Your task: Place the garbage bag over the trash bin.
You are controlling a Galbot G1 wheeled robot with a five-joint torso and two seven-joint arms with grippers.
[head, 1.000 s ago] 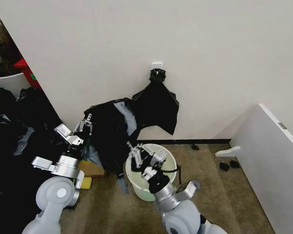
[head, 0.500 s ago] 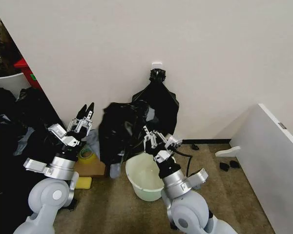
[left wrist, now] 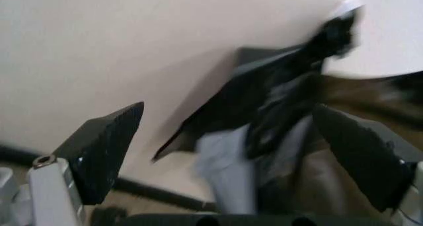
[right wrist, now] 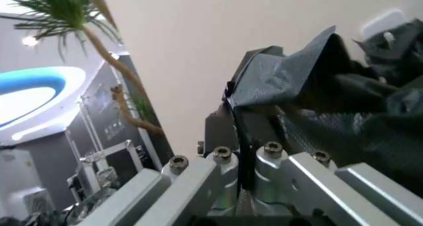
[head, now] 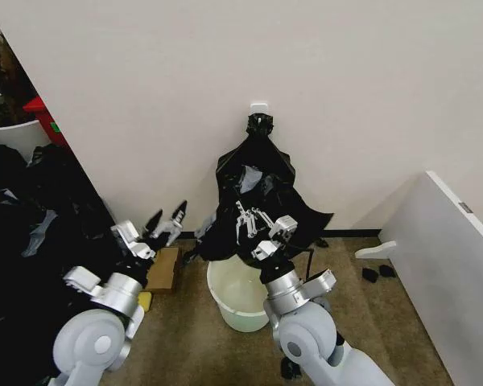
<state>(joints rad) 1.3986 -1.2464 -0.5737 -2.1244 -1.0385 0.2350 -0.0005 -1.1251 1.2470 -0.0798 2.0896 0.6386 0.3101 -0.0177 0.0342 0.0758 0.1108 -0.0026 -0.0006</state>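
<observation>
While pinched by a fold in the right gripper (head: 253,227), hangs crumpled just above the white bin (head: 240,296): the garbage bag (head: 262,211), thin, glossy black, loose flaps trailing toward three and nine o'clock. Jaws there clamped on plastic, confirmed by the right wrist view, film (right wrist: 317,97) bunched between the pads. Left gripper (head: 167,223) off at nine o'clock of the bin, held up over a cardboard box (head: 163,268), jaws spread wide with nothing between them. Bin upright on the carpet at six o'clock of the bag, mouth bare, no liner over its rim.

Likely near weightless, limp and slippery; prone to cling to itself and slide from a shallow pinch. Best taken at the open hem, opposite sides, and spread wide before lowering. Rough pulls likely to tear it.
</observation>
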